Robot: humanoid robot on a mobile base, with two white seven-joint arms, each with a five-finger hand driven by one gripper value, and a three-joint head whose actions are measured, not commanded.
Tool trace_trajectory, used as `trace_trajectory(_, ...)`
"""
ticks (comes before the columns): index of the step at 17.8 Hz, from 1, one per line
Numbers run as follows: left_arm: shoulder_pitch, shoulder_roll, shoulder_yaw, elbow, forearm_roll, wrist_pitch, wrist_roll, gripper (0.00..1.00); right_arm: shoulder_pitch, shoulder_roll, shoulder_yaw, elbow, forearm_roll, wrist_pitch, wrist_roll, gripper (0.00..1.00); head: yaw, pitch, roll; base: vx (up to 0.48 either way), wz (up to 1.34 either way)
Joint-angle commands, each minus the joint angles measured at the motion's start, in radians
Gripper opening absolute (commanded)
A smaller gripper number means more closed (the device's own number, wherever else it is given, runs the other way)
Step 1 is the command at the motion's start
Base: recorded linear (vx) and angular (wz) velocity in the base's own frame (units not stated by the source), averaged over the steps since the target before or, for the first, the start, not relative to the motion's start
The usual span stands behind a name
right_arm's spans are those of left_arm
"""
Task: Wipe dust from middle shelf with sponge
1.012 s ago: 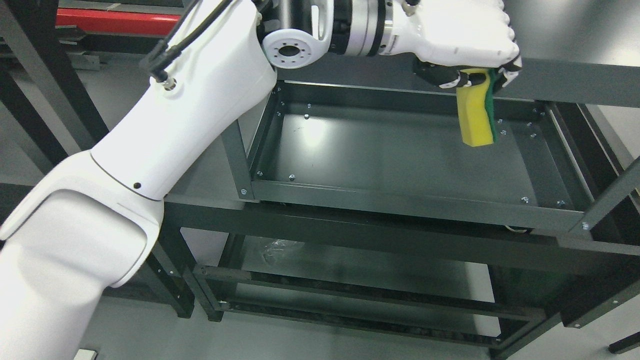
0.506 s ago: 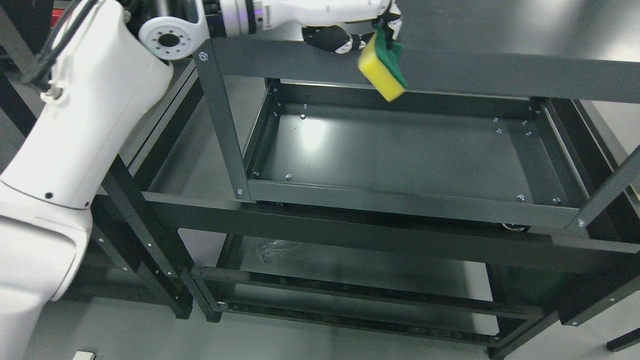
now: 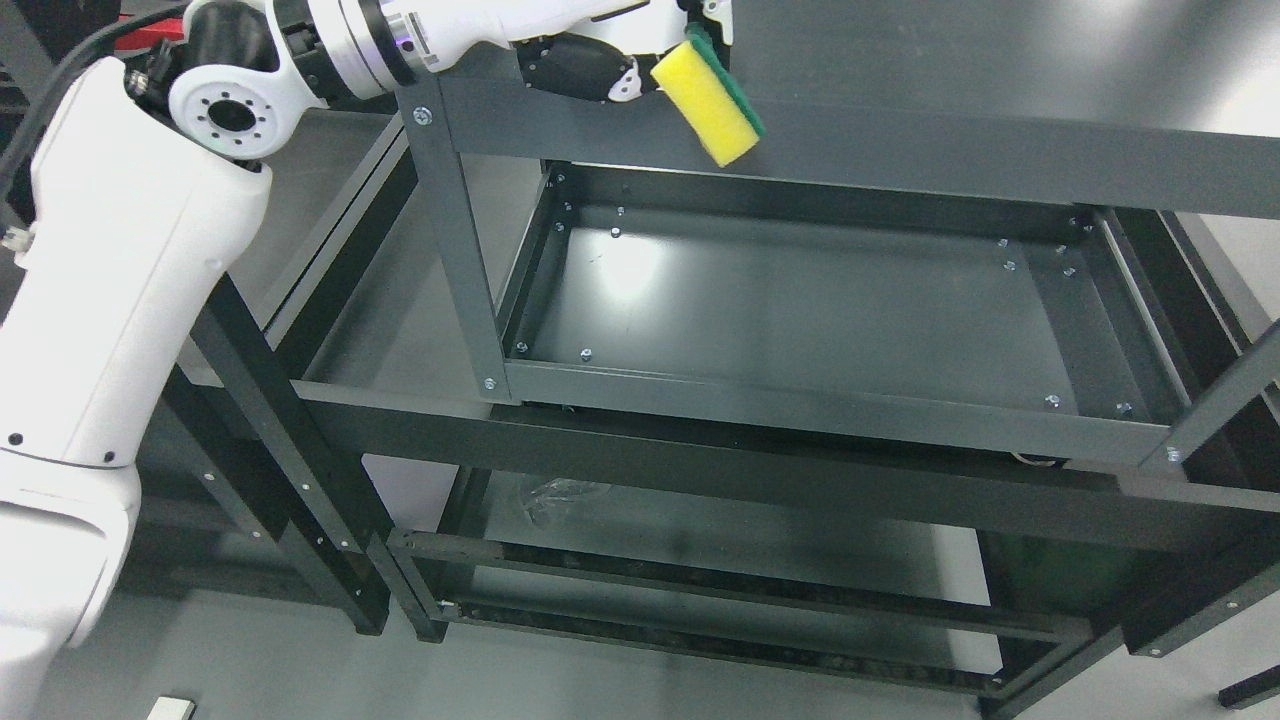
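Note:
My left hand is at the top edge of the head view, its fingers shut on a yellow sponge with a green scouring side. The sponge hangs tilted in front of the dark top rail of the metal rack, above the back left part of the middle shelf. That shelf is a dark grey tray with a raised rim and small screws at its corners; a light glare shows near its back left. The sponge is well above the shelf and does not touch it. My left arm comes up along the picture's left side.
The rack's upright posts and front rim bound the shelf. A lower shelf lies beneath, with a crumpled clear wrapper on its left. More dark racking stands at the left, and grey floor lies around.
My left hand has drawn back to the left and upward with the sponge, from over the shelf's right back to above its left back. The forearm has swung out of the shelf's front.

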Motion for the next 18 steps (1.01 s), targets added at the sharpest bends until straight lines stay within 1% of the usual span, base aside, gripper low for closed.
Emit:
trace_trajectory(1,0.106,-0.211,0.007,-0.039,0.148,0.0,0.006,0.01,0.001,-0.017,0.0,-0.017,0.0,0.073,0.001,1.0,0.0,0.0,0.0,0.0,0.0)
trace_trajectory(3,0.217,-0.303,-0.029,-0.03,0.191,0.0,0.007,0.01,0.001,-0.017,0.0,-0.017,0.0,0.073,0.001,1.0,0.0,0.0,0.0,0.0,0.0)
trace_trajectory(4,0.288,-0.316,-0.036,-0.029,0.208,0.0,0.009,0.01,0.001,-0.017,0.0,-0.017,0.0,0.073,0.001,1.0,0.0,0.0,0.0,0.0,0.0)
trace_trajectory(6,0.423,-0.316,-0.048,0.008,0.254,0.0,0.013,0.01,0.001,-0.017,0.0,-0.017,0.0,0.073,0.001,1.0,0.0,0.0,0.0,0.0,0.0)
trace_trajectory(7,0.468,-0.316,-0.068,0.034,0.282,0.0,0.021,0.01,0.001,-0.017,0.0,-0.017,0.0,0.073,0.001,1.0,0.0,0.0,0.0,0.0,0.0)
trace_trajectory(9,0.529,-0.316,-0.1,0.088,0.389,0.0,0.075,0.01,0.001,-0.017,0.0,-0.017,0.0,0.073,0.001,1.0,0.0,0.0,0.0,0.0,0.0)
trace_trajectory(12,0.609,-0.316,-0.088,0.14,0.513,0.0,0.087,0.01,0.001,-0.017,0.0,-0.017,0.0,0.073,0.001,1.0,0.0,0.0,0.0,0.0,0.0)
trace_trajectory(13,0.638,-0.316,-0.068,0.14,0.538,0.0,0.101,0.0,0.001,-0.017,0.0,-0.017,0.0,0.073,0.001,1.0,0.0,0.0,0.0,0.0,0.0)
trace_trajectory(14,0.658,-0.316,-0.036,0.139,0.543,0.0,0.14,0.0,0.001,-0.017,0.0,-0.017,0.0,0.073,0.001,1.0,0.0,0.0,0.0,0.0,0.0)
trace_trajectory(15,0.689,-0.316,0.031,0.137,0.541,0.0,0.235,0.0,0.001,-0.017,0.0,-0.017,0.0,0.073,0.001,1.0,0.0,0.0,0.0,0.0,0.0)
trace_trajectory(16,0.707,-0.316,0.082,0.14,0.54,0.0,0.275,0.0,0.001,-0.017,0.0,-0.017,0.0,0.073,0.001,1.0,0.0,0.0,0.0,0.0,0.0)
trace_trajectory(18,0.752,-0.316,0.185,0.143,0.537,0.0,0.285,0.0,0.001,-0.017,0.0,-0.017,0.0,0.073,0.001,1.0,0.0,-0.001,0.0,0.0,0.0)
